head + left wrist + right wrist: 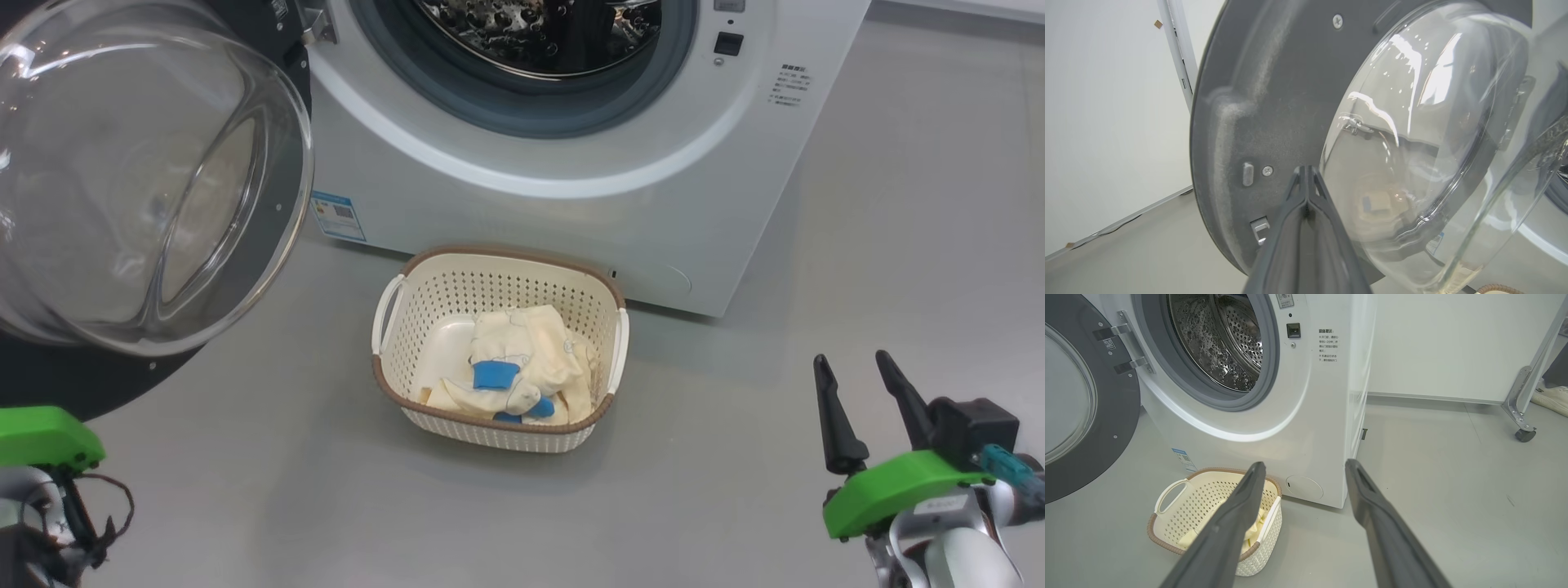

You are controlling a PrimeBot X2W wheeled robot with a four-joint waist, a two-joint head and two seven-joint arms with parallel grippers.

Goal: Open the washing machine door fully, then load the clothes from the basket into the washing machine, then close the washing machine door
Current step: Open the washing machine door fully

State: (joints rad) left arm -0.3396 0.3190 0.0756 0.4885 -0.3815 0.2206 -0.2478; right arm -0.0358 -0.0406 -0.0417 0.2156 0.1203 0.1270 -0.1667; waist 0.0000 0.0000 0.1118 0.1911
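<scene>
1. Clothes (522,367) lie in the basket (490,286), frame centre, on the floor (735,490) before the washing machine (506,204).
2. The washing machine door (147,180) stands open, upper left.
3. My left claw (1306,173) is pressed together, tips close against the door's grey inner face.
4. My right claw (851,359), lower right, is spread apart above the floor.

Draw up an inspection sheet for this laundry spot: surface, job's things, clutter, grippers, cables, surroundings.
Surface: grey floor, dry and even.
Job's things: washing machine with its door swung open; basket on the floor in front of it, clothes inside.
Clutter: nothing seen.
Grippers: left gripper fingers shut, close to the door's inner face, contact unclear; right gripper open, empty, right of the basket.
Cables: thin dark cable looped at the left wrist.
Surroundings: white wall, wheeled metal frame, a shoe.
</scene>
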